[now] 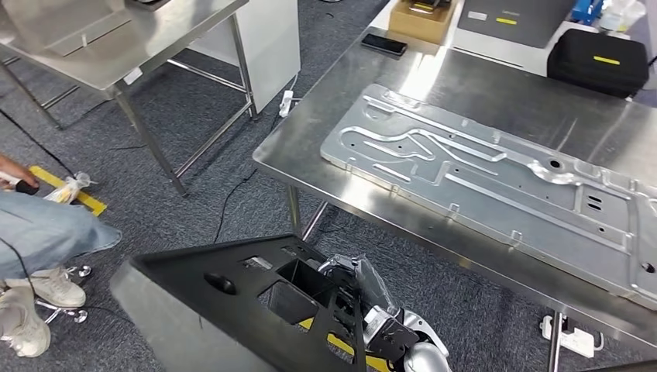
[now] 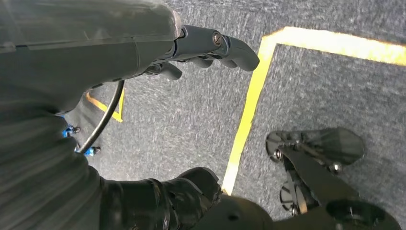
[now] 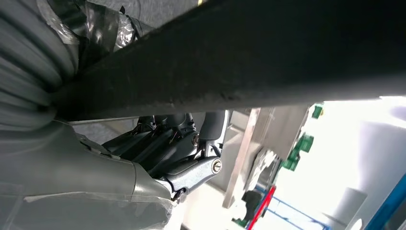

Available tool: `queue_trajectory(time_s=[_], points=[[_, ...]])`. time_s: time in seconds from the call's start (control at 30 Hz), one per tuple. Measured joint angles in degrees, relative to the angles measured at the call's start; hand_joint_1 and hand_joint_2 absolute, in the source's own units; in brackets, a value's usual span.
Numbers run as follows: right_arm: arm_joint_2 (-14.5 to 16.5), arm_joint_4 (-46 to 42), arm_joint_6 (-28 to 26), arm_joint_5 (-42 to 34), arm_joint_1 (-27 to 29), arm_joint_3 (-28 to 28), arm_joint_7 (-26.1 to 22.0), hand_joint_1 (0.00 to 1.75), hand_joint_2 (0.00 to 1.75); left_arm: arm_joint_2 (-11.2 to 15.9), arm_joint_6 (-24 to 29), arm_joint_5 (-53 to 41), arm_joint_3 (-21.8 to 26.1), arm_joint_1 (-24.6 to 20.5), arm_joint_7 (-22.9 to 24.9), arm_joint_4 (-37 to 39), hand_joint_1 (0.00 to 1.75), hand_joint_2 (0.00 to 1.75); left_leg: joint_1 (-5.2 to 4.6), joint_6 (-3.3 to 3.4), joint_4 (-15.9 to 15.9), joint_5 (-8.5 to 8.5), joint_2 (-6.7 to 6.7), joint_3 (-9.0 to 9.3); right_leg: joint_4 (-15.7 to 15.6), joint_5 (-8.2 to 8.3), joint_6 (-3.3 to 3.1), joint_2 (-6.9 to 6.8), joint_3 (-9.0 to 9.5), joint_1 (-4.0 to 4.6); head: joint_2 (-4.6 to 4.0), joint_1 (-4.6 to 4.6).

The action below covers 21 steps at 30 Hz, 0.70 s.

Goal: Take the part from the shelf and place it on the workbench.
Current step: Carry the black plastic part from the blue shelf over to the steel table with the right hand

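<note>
The part (image 1: pixel 256 298) is a large black panel with cut-outs, held low in the head view, in front of the workbench (image 1: pixel 465 85). My right hand (image 1: pixel 370 298) grips its right edge, fingers reaching through a cut-out. In the right wrist view the panel's dark edge (image 3: pixel 249 62) runs across the picture, with the fingers (image 3: pixel 184 143) wrapped against it. My left hand (image 2: pixel 191 120) hangs over the grey carpet; its thumb (image 2: pixel 215 45) and dark fingers (image 2: pixel 167 201) are apart with nothing between them.
A big silver stamped metal plate (image 1: pixel 496 174) covers much of the steel workbench. A phone (image 1: pixel 383 44), a cardboard box (image 1: pixel 422 17) and a black case (image 1: pixel 596 62) lie at its far side. A second steel table (image 1: pixel 116 46) stands far left. A person's leg (image 1: pixel 46 232) is at the left.
</note>
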Motion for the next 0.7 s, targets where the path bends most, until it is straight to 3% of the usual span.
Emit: queue_trajectory(time_s=[0.07,0.13,0.2,0.23,0.27,0.3,0.37,0.43,0.5,0.57,0.63,0.7], points=[[0.02,0.0,0.0,-0.01,-0.07,0.0,0.0,1.75,1.75,0.05,0.01,-0.03,0.03,-0.09,0.03,0.0,0.0,1.75,0.11,-0.55,1.71,-1.49,-1.83,-0.53,-0.66,0.4,-0.46,1.16,0.31,-0.52,0.0,-0.04],[0.08,0.01,0.0,-0.03,-0.21,0.0,0.0,1.75,1.75,0.08,0.0,-0.07,0.08,-0.06,0.05,0.0,0.0,1.75,0.27,-0.85,7.5,-4.74,-4.63,-3.24,-0.88,0.6,-0.8,2.24,0.39,-0.76,0.0,-0.1],[0.12,0.03,0.01,-0.05,-0.16,0.0,0.02,1.75,1.75,0.07,-0.01,-0.14,0.12,0.06,0.06,0.0,0.0,1.75,0.33,-1.02,14.17,-7.19,-5.42,-6.65,-0.71,0.61,-0.97,3.5,0.28,-0.77,0.0,-0.12],[0.12,0.05,0.02,-0.06,-0.09,0.0,0.02,1.75,1.75,0.07,0.0,-0.19,0.15,0.14,0.06,0.0,0.0,1.75,0.37,-1.1,15.35,-6.91,-5.46,-7.39,-0.55,0.57,-0.95,4.22,0.24,-0.81,0.0,-0.12],[0.12,0.07,0.02,-0.06,-0.03,0.0,0.03,1.75,1.75,0.09,0.01,-0.24,0.2,0.21,0.07,0.0,0.0,1.75,0.44,-1.17,14.67,-5.66,-5.49,-7.28,-0.34,0.5,-0.88,5.01,0.22,-0.89,0.0,-0.13],[0.12,0.08,0.01,-0.06,0.0,0.0,0.03,1.75,1.75,0.13,0.01,-0.28,0.26,0.25,0.07,0.0,0.0,1.75,0.58,-1.22,11.89,-3.56,-5.73,-6.15,-0.06,0.38,-0.72,5.77,0.19,-1.02,0.0,-0.13],[0.12,0.07,0.0,-0.07,-0.03,0.0,0.04,1.75,1.75,0.18,0.01,-0.36,0.42,0.3,0.07,0.0,0.0,1.75,0.95,-1.33,4.97,-0.35,-8.01,-3.24,0.86,-0.01,-0.09,7.11,-0.2,-1.16,0.0,-0.13],[0.12,0.05,0.01,-0.09,-0.04,0.0,0.08,1.75,1.75,0.18,0.0,-0.42,0.51,0.26,0.05,0.0,0.0,1.75,1.07,-1.04,1.98,0.31,-9.78,-2.09,1.58,-0.18,0.67,8.11,-0.9,-1.13,0.0,-0.12],[0.12,0.02,0.02,-0.09,0.02,0.0,0.11,1.75,1.75,0.14,-0.01,-0.45,0.55,0.04,0.05,0.0,0.0,1.75,0.91,-0.32,1.93,0.47,-8.99,-2.13,1.55,0.1,1.34,9.06,-1.28,-1.21,0.0,-0.13],[0.11,0.01,0.01,-0.09,0.05,0.0,0.1,1.75,1.75,0.13,-0.01,-0.48,0.59,-0.02,0.08,-0.01,0.0,1.75,0.96,0.39,1.63,0.79,-7.82,-2.02,2.37,-0.4,1.85,8.1,-1.75,-1.2,0.0,-0.01],[0.1,0.01,0.0,-0.1,-0.03,0.0,0.1,1.75,1.75,0.16,0.02,-0.5,0.66,0.14,0.09,-0.02,0.0,1.75,0.88,1.01,1.41,0.92,-6.47,-2.04,7.46,-3.34,2.24,5.18,-4.18,-1.1,0.0,0.14],[0.08,0.02,0.0,-0.1,-0.01,0.0,0.13,1.75,1.75,0.17,0.04,-0.55,0.75,0.27,0.09,-0.02,0.0,1.75,0.56,1.34,1.41,0.86,-5.05,-2.13,14.96,-6.69,2.5,3.52,-7.81,-1.19,0.0,0.16]])
